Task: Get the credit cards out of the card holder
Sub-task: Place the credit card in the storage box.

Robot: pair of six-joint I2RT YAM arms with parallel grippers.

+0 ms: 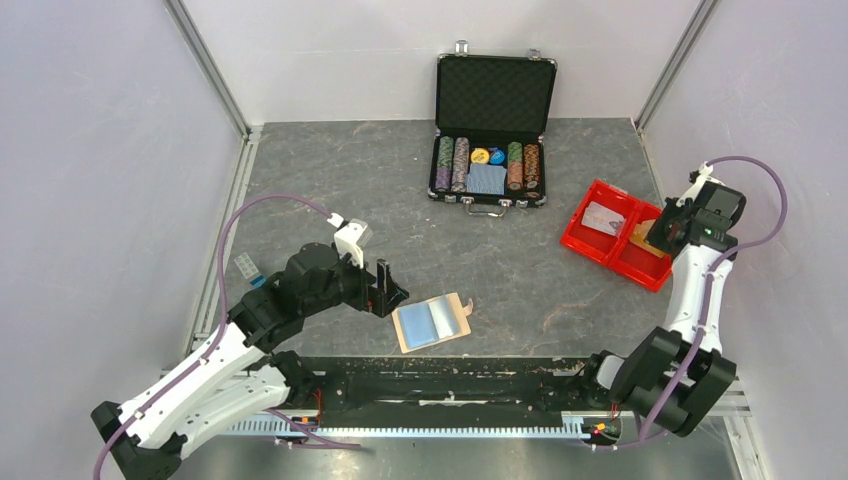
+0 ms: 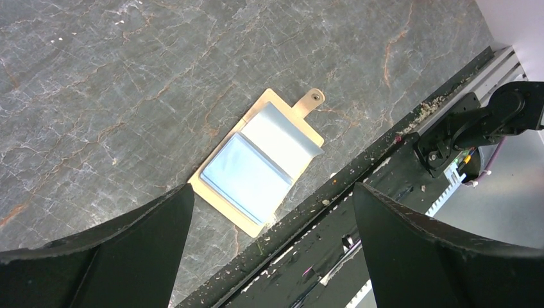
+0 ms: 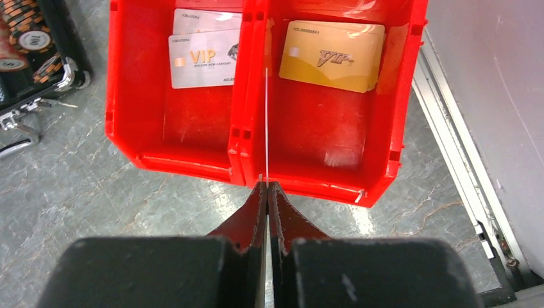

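Black right fingers [image 3: 266, 192] are pinched shut on a card over the red tray [image 3: 186, 163], the cards [image 3: 204, 59] lying at its twelve o'clock, so bring your spread, empty left gripper [image 2: 269, 212] low over the open holder [image 2: 256, 160] and check its sleeves.

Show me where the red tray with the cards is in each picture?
Top external: the red tray sits at the right, on the table beside the right arm.
Left wrist: not in it; only the open card holder shows.
Right wrist: the tray fills the upper middle, just beyond the shut fingers.
Shared landmark: the black chip case, left of the tray in both views.
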